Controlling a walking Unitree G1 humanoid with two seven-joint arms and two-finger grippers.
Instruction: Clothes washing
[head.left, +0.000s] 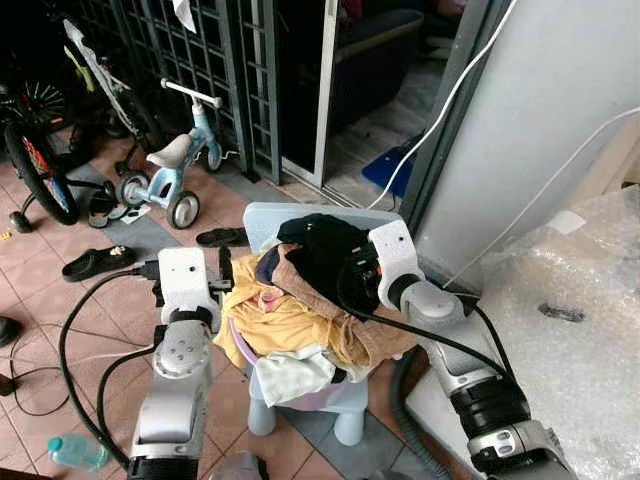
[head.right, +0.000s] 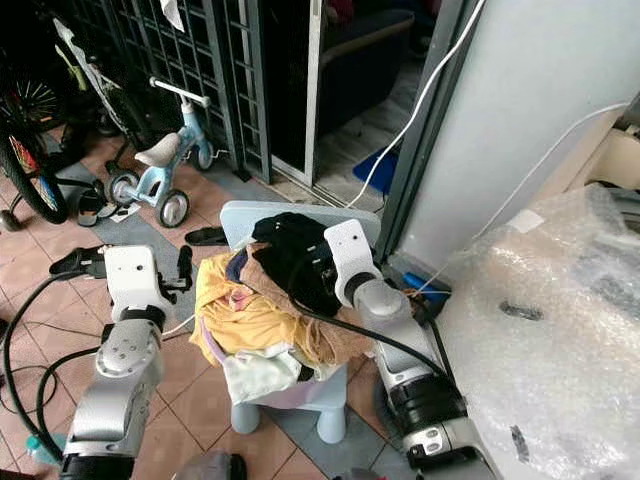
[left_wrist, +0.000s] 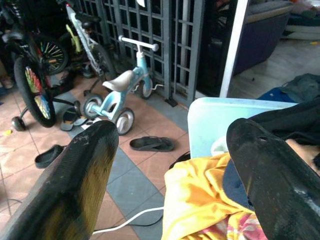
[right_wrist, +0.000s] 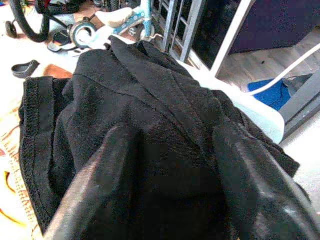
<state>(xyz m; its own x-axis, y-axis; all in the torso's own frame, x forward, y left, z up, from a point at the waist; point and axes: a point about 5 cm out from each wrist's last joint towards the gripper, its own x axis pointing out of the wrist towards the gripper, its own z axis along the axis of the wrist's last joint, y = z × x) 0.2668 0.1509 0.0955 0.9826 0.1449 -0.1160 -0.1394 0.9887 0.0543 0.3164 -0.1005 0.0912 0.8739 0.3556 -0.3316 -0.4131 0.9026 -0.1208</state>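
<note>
Right wrist view puts the two black fingers (right_wrist: 95, 185) of the right gripper (right_wrist: 172, 187) spread apart and pressed down onto the black folded woven garment (right_wrist: 150, 115). The cloth bulges up between them, but they have not closed on it. The garment's folded ridge runs from about ten o'clock to four o'clock in that picture, passing between the fingers and roughly along their line.

In the left eye view the garment (head.left: 320, 250) crowns a heap of mixed laundry (head.left: 290, 325), yellow, tan and white pieces among it, piled on a small pale blue plastic child's chair (head.left: 350, 410). The right gripper enters the heap from about three o'clock, its white wrist housing just beside the black cloth, so the right arm is plainly the nearer one. I judge the coming move to be a pinch on that ridge and a lift.

The left gripper (head.left: 222, 272) hangs at the heap's nine o'clock edge, near the yellow crumpled cotton shirt (head.left: 275, 320). Its wrist view shows the jaws wide open and holding nothing, with the shirt (left_wrist: 200, 200) lying toward the far finger.

That wrist view also gives the floor beyond: a light blue child's tricycle (left_wrist: 117, 92) and a black rubber sandal (left_wrist: 151, 144). The head views alone show the bubble-wrapped bulk (head.left: 580, 320) at three o'clock.
</note>
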